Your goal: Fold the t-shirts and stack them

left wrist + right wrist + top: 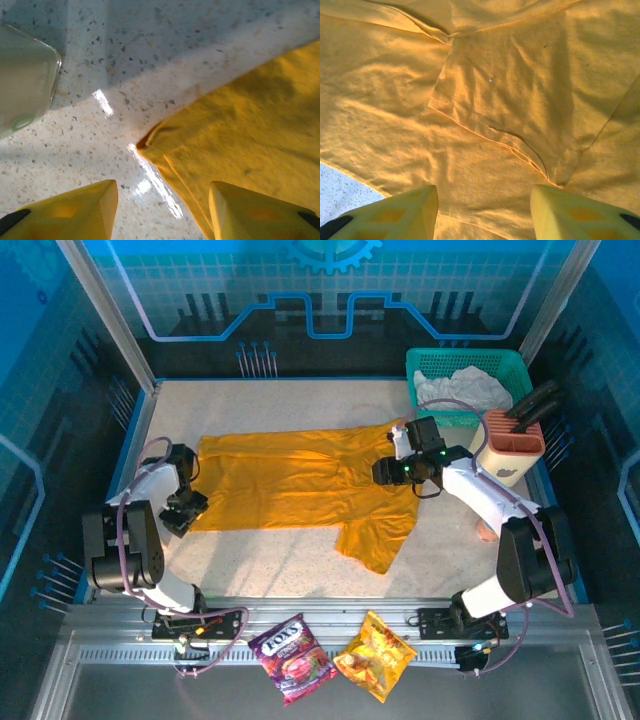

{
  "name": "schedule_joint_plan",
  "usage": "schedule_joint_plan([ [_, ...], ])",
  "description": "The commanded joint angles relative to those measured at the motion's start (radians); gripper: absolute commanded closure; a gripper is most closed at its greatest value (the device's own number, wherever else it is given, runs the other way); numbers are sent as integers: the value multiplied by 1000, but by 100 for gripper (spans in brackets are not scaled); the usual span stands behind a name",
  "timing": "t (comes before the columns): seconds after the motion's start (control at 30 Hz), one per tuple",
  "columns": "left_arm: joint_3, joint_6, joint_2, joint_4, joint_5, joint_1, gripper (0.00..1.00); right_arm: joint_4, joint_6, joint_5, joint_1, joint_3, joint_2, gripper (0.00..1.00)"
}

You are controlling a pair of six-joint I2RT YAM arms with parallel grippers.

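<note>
Golden-orange t-shirt (290, 480) lies spread on the speckled tabletop (280, 560). Left tool (162, 212) hovers parted at its corner. Right tool (484, 212) is parted above the cloth, holding nothing.

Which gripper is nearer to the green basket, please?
Right. The right gripper hovers over the orange t-shirt near the basket; the left gripper is at the shirt's opposite edge.

The top external camera looks down from above and behind the arm bases and takes in the whole table (280, 560), near edge to far edge. The left wrist camera faces down, very close over a corner of the orange t-shirt (250, 125) by the left edge, with the left gripper's fingers (75, 212) at the bottom. The right wrist camera hangs close above the same shirt's right part, the right gripper's fingers (395, 212) likewise. All three views share that shirt.
</note>
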Motion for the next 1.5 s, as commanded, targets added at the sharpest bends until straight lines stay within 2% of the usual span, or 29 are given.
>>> schedule_joint_plan([
  [0.0, -34, -12, 21, 78, 46, 32, 49, 6, -16, -29, -18, -16, -26, 48],
  [0.37, -51, 10, 39, 116, 50, 81, 49, 2, -19, -39, -40, -22, -18, 48],
  [0.7, -55, 9, 112, 130, 45, 86, 51, 8, -21, -29, -53, -27, -10, 48],
  [0.87, -38, 22, 150, 179, 93, 86, 64, 12, -30, 11, -72, -38, -7, 48],
  [1.03, -26, 43, 194, 240, 151, 86, 83, 92, -25, -91, -93, -77, 0, 43],
  [1.17, -26, 73, 201, 287, 213, 86, 100, 110, -40, -147, -76, -73, -41, 44],
  [1.3, -31, 110, 180, 322, 268, 86, 100, 74, -110, -93, 2, -77, -167, 43],
  [1.4, -37, 141, 155, 342, 308, 86, 100, 16, -235, 27, 97, -65, -263, 41],
  [1.47, -38, 161, 136, 346, 323, 86, 100, 11, -281, 29, 132, -68, -308, 40],
])
